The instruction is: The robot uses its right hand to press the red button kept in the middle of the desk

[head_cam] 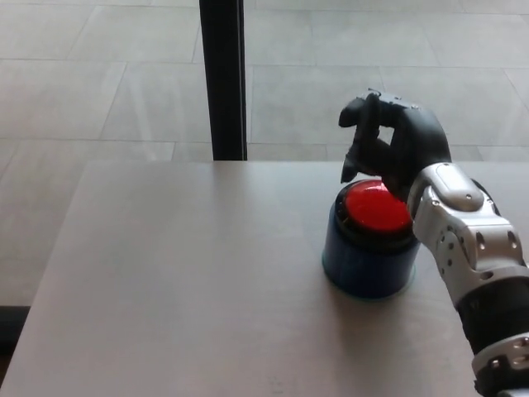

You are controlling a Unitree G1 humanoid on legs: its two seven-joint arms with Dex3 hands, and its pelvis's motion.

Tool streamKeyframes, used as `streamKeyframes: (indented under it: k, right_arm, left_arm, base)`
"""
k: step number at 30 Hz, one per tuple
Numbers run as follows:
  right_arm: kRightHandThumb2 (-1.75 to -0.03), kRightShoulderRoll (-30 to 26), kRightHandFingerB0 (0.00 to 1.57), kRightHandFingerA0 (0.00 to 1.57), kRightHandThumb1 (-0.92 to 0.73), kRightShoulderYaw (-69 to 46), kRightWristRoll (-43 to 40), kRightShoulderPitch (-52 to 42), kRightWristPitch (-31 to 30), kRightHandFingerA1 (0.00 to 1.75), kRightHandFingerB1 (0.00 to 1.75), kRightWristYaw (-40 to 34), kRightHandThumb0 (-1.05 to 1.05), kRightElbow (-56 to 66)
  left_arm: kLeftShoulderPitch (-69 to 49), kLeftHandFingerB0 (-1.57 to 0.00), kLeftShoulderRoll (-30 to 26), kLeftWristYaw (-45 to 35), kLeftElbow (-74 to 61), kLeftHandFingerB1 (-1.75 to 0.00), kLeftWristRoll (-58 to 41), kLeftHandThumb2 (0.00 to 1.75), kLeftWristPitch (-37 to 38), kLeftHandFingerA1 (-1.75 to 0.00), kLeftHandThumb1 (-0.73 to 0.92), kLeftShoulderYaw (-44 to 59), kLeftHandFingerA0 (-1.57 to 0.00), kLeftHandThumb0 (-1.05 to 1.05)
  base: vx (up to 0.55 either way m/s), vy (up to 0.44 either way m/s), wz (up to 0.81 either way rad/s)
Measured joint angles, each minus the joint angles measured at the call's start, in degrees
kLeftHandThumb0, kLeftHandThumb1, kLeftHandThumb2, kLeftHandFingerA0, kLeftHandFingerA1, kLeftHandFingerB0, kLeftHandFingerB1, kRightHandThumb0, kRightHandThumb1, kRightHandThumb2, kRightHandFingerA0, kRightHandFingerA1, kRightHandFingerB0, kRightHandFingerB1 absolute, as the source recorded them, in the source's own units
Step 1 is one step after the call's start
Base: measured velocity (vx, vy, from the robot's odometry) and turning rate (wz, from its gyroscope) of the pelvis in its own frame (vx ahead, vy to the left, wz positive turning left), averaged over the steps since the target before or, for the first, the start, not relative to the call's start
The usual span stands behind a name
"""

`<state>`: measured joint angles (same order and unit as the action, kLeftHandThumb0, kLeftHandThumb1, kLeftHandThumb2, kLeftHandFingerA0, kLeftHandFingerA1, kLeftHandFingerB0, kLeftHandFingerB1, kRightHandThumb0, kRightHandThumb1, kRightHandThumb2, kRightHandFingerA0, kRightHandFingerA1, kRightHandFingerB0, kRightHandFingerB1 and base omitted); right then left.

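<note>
Hovering over the button: right hand (pixel 395 147), black, with its thick fingers (pixel 357 157) apart and curled downward, holding nothing. Only one view to go on, the head view.

Head view: red button (pixel 376 206), a domed red cap in a dark blue cylindrical housing (pixel 364 266), stands upright on the pale table (pixel 182 281), toward the right edge and nearer the far edge than the near one. The hand sits above the cap's far rim; whether palm or fingertips are touching it cannot be told from this angle. The silver forearm (pixel 467 248) comes in from the lower right, passing just beside the housing. Behind the far edge, a black post (pixel 223 78) and tiled floor (pixel 99 83). Left hand not in view.

Step in hand, by my reading: the approach, press not yet made. Next move calls for a straight downward push centred on the dome; an off-centre push may slide the housing across the smooth table.
</note>
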<state>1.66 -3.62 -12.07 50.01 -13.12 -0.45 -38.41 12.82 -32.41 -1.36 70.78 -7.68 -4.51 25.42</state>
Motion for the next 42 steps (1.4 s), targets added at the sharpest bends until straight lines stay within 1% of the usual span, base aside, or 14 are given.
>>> streamKeyframes:
  k: [5, 15, 16, 17, 20, 21, 24, 25, 28, 35, 37, 40, 41, 42]
  right_arm:
    - [-1.35, 0.6, 0.75, 0.98, -0.46, -0.5, 0.5, -0.8, 0.5, 1.75, 1.62, -0.2, -0.19, -0.2]
    - [-1.25, 1.8, 0.76, 0.96, -0.53, -0.8, 1.3, -1.3, 1.9, 1.75, 1.58, -0.8, -0.19, -0.4]
    - [-1.24, 2.0, 0.77, 0.96, -0.54, -0.9, 1.4, -1.4, 2.1, 1.75, 1.57, -0.9, -0.18, -0.6]
    - [-1.25, 2.1, 0.79, 0.97, -0.53, -1.0, 1.4, -1.5, 2.3, 1.75, 1.56, -0.9, -0.18, -0.7]
    - [-1.22, 2.5, 0.79, 0.96, -0.54, -1.0, 1.5, -1.7, 2.6, 1.75, 1.57, -1.0, -0.19, -1.1]
    - [-1.27, 2.5, 0.78, 0.97, -0.51, -1.0, 1.7, -1.8, 2.8, 1.75, 1.59, -1.1, -0.19, -1.2]
    - [-1.27, 2.8, 0.78, 0.97, -0.51, -1.0, 2.1, -1.9, 3.4, 1.75, 1.59, -1.4, -0.19, -2.4]
    - [-1.26, 2.8, 0.71, 0.98, -0.51, -1.0, 2.2, -1.9, 3.5, 1.75, 1.65, -1.4, -0.22, -2.6]
    - [-1.28, 2.6, 0.77, 0.99, -0.49, -0.8, 2.9, -1.9, 4.3, 1.75, 1.61, -1.5, -0.21, -3.7]
    - [-1.28, 1.6, 0.77, 1.00, -0.52, -0.8, 3.6, -1.2, 5.1, 1.75, 1.61, -1.4, -0.22, -5.3]
    - [-1.21, 1.2, 0.71, 0.96, -0.56, -0.8, 3.8, -0.7, 5.2, 1.75, 1.62, -1.4, -0.25, -6.1]
    - [-1.25, 0.0, 0.72, 0.98, -0.52, -0.6, 4.4, 0.0, 5.2, 1.75, 1.62, -1.4, -0.23, -7.0]
    - [-1.28, -0.2, 0.74, 0.98, -0.49, -0.5, 4.6, 0.2, 5.2, 1.75, 1.62, -1.4, -0.22, -7.1]
    - [-1.28, -0.4, 0.74, 0.98, -0.49, -0.4, 4.9, 0.5, 5.0, 1.75, 1.62, -1.5, -0.22, -7.2]
  left_arm:
    - [0.0, -0.26, 0.0, 0.0, -0.3, -0.75, 0.0, 1.33, 0.0, -0.95, 0.92, 0.0, -0.52, -0.73]
    - [0.0, -0.29, 0.0, 0.0, -0.4, -0.77, -0.2, 1.33, -0.1, -0.97, 0.92, -0.3, -0.54, -0.76]
    - [0.0, -0.24, 0.0, 0.0, -0.3, -0.88, -0.2, 1.24, -0.1, -1.19, 0.92, -0.4, -0.45, -0.73]
    - [0.0, -0.31, 0.0, 0.0, -0.3, -0.79, -0.2, 1.33, -0.1, -0.98, 0.92, -0.4, -0.55, -0.74]
    - [0.1, -0.31, 0.0, 0.0, -0.3, -0.79, -0.2, 1.34, -0.1, -0.98, 0.92, -0.5, -0.54, -0.75]
    - [0.1, -0.27, 0.0, 0.0, -0.3, -0.77, -0.2, 1.33, -0.1, -0.97, 0.92, -0.5, -0.53, -0.78]
    - [0.2, -0.27, 0.0, -0.1, -0.1, -0.77, -0.3, 1.33, -0.1, -0.97, 0.92, -0.3, -0.53, -0.78]
    - [0.2, -0.35, 0.0, -0.1, -0.1, -0.81, -0.4, 1.27, -0.1, -0.99, 0.92, -0.3, -0.57, -0.75]
    - [0.5, -0.31, -0.1, 0.1, 0.1, -0.79, -0.4, 1.30, -0.1, -0.98, 0.92, -0.4, -0.55, -0.75]
    - [0.7, -0.30, -0.4, 0.0, 0.2, -0.79, -0.5, 1.27, -0.1, -1.00, 0.92, -0.3, -0.56, -0.76]
    - [0.8, -0.33, -0.4, 0.0, 0.2, -0.79, -0.5, 1.30, -0.1, -0.97, 0.92, -0.3, -0.54, -0.76]
    - [0.7, -0.28, -0.5, 0.0, 0.2, -0.77, -0.5, 1.32, -0.1, -0.96, 0.92, -0.3, -0.52, -0.75]
    - [0.7, -0.19, -0.5, 0.0, 0.2, -0.85, -0.5, 1.22, -0.1, -1.18, 0.92, -0.3, -0.40, -0.74]
    - [0.6, -0.19, -0.5, 0.0, 0.2, -0.85, -0.5, 1.22, -0.1, -1.18, 0.92, -0.2, -0.40, -0.74]
  base:
    - [0.00, 0.000, 0.00]
    - [0.00, 0.000, 0.00]
    - [0.00, 0.000, 0.00]
    - [0.00, 0.000, 0.00]
    - [0.00, 0.000, 0.00]
    - [0.00, 0.000, 0.00]
    - [0.00, 0.000, 0.00]
    - [0.00, 0.000, 0.00]
    - [0.00, 0.000, 0.00]
    - [0.00, 0.000, 0.00]
    - [0.00, 0.000, 0.00]
    - [0.00, 0.000, 0.00]
    - [0.00, 0.000, 0.00]
    - [0.00, 0.000, 0.00]
